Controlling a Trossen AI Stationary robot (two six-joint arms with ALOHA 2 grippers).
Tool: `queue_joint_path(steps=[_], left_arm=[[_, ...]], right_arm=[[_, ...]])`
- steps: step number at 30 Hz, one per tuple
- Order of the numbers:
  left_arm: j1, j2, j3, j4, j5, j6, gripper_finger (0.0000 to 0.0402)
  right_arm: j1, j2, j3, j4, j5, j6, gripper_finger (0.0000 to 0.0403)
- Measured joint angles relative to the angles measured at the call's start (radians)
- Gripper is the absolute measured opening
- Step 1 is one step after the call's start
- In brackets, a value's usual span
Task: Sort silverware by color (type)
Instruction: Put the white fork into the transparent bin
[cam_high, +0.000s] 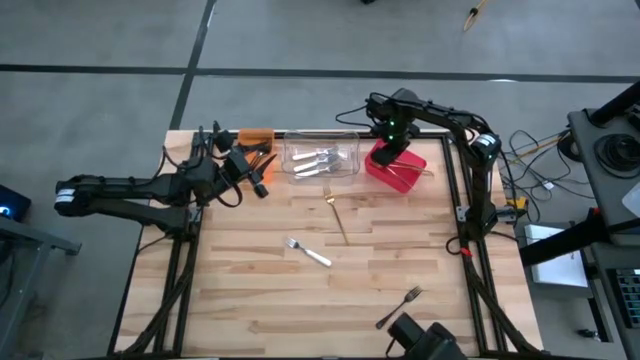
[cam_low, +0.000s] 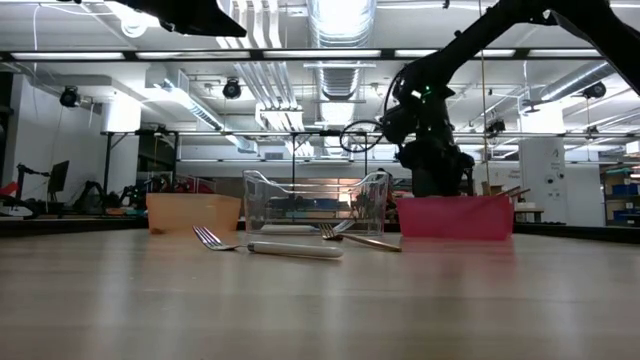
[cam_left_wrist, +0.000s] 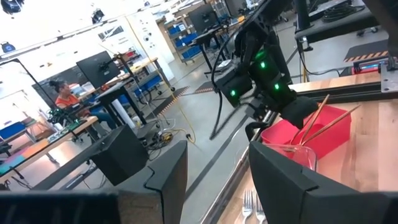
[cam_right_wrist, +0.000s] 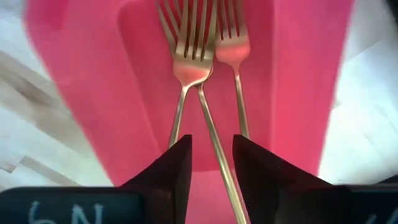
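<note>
Gold forks (cam_right_wrist: 199, 56) lie in your red bin (cam_high: 400, 172) (their colour's home), right claw (cam_right_wrist: 211, 163) parted above it, nothing gripped.

Three bins stand in a row along the far edge of the wooden counter (cam_high: 260, 300). The red bin (cam_high: 398, 170) lies directly under the right fingers. The clear bin (cam_high: 322, 158) stands just beside it, between the two sets of fingers. The orange bin (cam_high: 255, 136) sits close to the left fingers. Cables (cam_high: 535, 150) trail over the grey floor (cam_high: 100, 100) off to the right fingers' outer side. Beyond the counter, a person in an orange top (cam_left_wrist: 62, 94) sits at a desk with a monitor (cam_left_wrist: 94, 67), well away from the fingers.
</note>
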Motion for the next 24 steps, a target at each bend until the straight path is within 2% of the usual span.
queue_joint_path(steps=[5, 9, 17, 24], left_arm=[[0.0, 0.0, 0.0, -0.028, 0.001, -0.022, 0.0153], [-0.002, 0.0, 0.0, -0.111, 0.005, -0.087, 0.0153], [-0.002, 0.033, 0.0, -0.342, 0.012, -0.334, 0.0153], [-0.001, 0.06, 0.0, -0.355, 0.031, -0.392, 0.0153]], right_arm=[[0.012, -0.065, 0.004, 0.005, 0.0, 0.002, 0.0097], [0.035, -0.149, 0.003, 0.051, 0.001, 0.015, 0.0088], [0.149, -0.36, -0.081, 0.318, 0.0, 0.08, 0.0075], [0.32, -0.494, -0.206, 0.537, 0.001, 0.134, 0.0074]])
